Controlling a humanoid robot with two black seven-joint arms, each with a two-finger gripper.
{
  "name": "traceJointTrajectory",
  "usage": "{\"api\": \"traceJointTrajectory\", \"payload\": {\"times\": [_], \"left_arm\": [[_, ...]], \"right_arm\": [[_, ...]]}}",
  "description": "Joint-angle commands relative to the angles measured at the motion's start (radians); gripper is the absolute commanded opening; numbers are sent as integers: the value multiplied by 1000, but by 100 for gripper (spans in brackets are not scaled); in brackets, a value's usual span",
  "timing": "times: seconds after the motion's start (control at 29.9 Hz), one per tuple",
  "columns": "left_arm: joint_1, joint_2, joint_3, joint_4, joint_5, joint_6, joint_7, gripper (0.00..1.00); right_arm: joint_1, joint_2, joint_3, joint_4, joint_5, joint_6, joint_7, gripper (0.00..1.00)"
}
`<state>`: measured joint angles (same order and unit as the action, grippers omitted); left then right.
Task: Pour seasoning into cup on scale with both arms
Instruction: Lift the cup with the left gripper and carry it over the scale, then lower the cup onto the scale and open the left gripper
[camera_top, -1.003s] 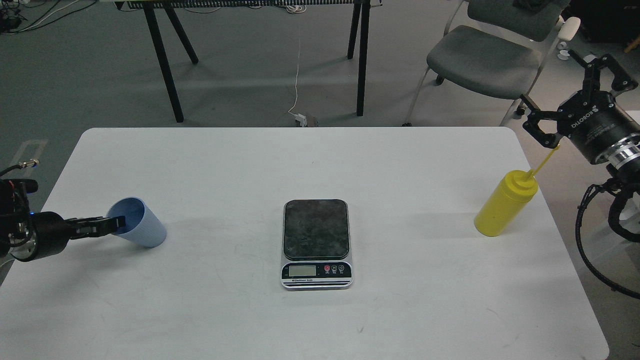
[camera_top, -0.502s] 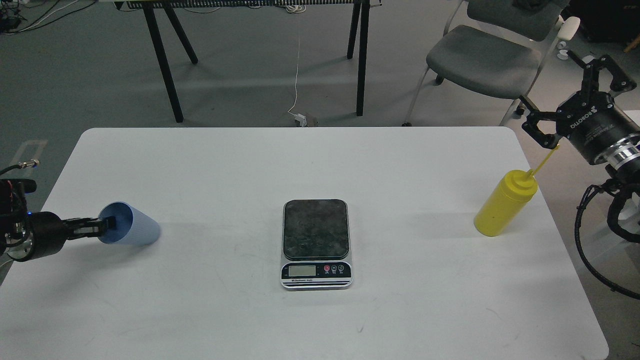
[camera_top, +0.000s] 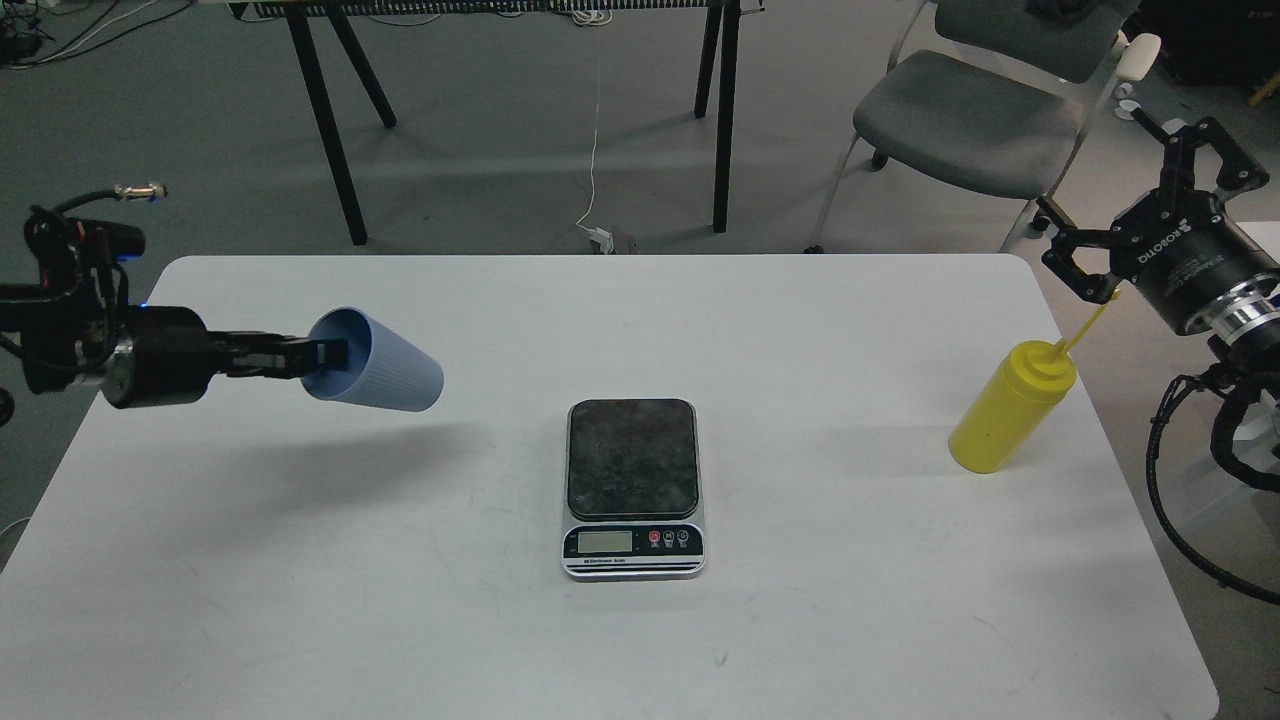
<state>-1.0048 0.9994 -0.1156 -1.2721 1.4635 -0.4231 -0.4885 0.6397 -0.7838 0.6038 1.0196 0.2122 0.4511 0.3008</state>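
Observation:
The light blue ribbed cup (camera_top: 385, 374) hangs on its side above the table's left half, mouth facing left. My left gripper (camera_top: 322, 355) is shut on the cup's rim, one finger inside the mouth. The scale (camera_top: 632, 486) lies at the table's middle with a bare dark platform. The yellow seasoning bottle (camera_top: 1010, 406) stands at the right edge, its thin nozzle pointing up and right. My right gripper (camera_top: 1130, 185) is open and empty, off the table's right edge, above and right of the bottle, with one finger close to the nozzle tip.
The white table (camera_top: 400, 600) carries only the scale and the bottle. A grey chair (camera_top: 975, 120) stands behind the table at the back right. Black table legs (camera_top: 725, 120) stand on the floor behind. A black cable loop (camera_top: 1190, 480) hangs under my right arm.
My left gripper has lifted the cup off the table and carried it up and to the right, toward the scale. The right gripper has hardly moved.

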Motion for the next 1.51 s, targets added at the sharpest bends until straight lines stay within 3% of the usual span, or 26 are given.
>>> {"api": "traceJointTrajectory", "payload": {"times": [0.0,0.27,0.64,0.8,1.14,1.47], "left_arm": [[-72,-80,7,-49,24,-39,0,3],[-101,-290,8,-41,202,-66,0,3],[-166,-499,13,155,212,-66,0,4],[-167,-571,85,215,245,-66,0,5],[-152,-624,90,338,273,-66,0,6],[-150,-633,88,336,279,-66,0,6]], "right_arm": [[2,0,2,-3,-1,-2,0,99],[0,-2,8,-6,-1,-2,1,99],[-3,-2,10,-10,1,-2,1,99],[-8,-2,10,-10,-1,-2,1,99],[-9,0,8,-10,-1,-2,6,99],[-14,0,8,-10,1,-2,8,99]]}}
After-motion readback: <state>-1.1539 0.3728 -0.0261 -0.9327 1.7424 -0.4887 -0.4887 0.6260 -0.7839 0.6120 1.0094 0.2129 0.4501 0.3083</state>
